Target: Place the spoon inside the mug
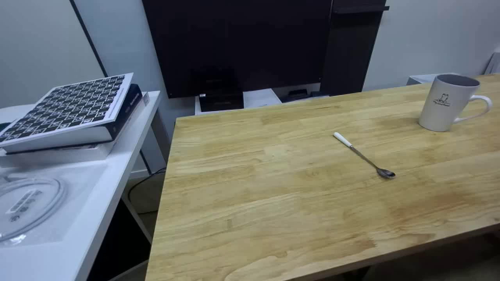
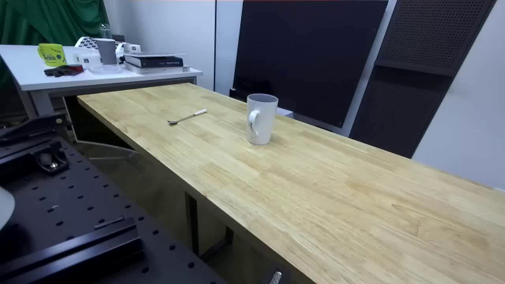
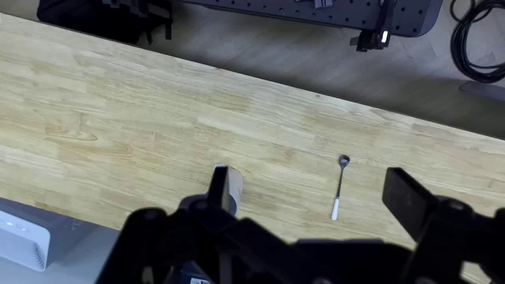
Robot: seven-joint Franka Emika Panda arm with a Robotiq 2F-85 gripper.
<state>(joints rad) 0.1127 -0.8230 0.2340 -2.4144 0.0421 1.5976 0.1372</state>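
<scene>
The spoon lies flat on the wooden table, with a silver bowl, thin metal stem and white handle end. It shows in both exterior views [image 1: 364,157] [image 2: 189,117] and in the wrist view [image 3: 339,186]. The pale grey-white mug stands upright on the same table, apart from the spoon, in both exterior views [image 1: 447,104] [image 2: 263,122]. In the wrist view the mug [image 3: 236,184] is partly hidden behind the left finger. My gripper [image 3: 307,183] is wide open and empty, high above the table, with the spoon between its fingers in the picture. It is out of both exterior views.
The wooden table [image 1: 250,203] has a long front edge facing a dark perforated platform [image 2: 90,189]. A white side table [image 1: 129,156] holds stacked books [image 1: 74,109], a yellow mug [image 2: 52,54] and a grey cup [image 2: 106,51]. A large black panel [image 1: 242,43] stands behind.
</scene>
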